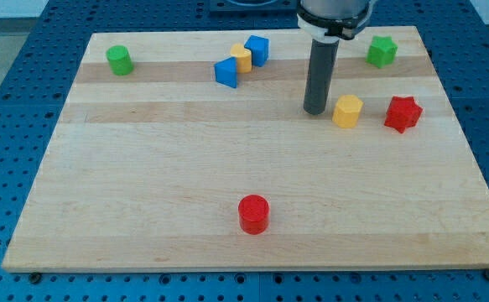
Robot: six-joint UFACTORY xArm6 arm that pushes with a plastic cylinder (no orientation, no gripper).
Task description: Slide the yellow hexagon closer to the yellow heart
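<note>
The yellow hexagon (347, 110) lies on the wooden board at the view's right, just left of a red star (403, 113). The yellow heart (242, 57) sits near the view's top centre, wedged between two blue blocks (226, 72) (257, 49). My tip (316, 110) stands on the board just left of the yellow hexagon, very close to it or touching it. The rod rises straight up from there to the arm at the view's top.
A green block (120, 59) lies at the top left. A green star (382, 51) lies at the top right. A red cylinder (253, 213) lies near the bottom centre. The board (143, 184) rests on a blue perforated table.
</note>
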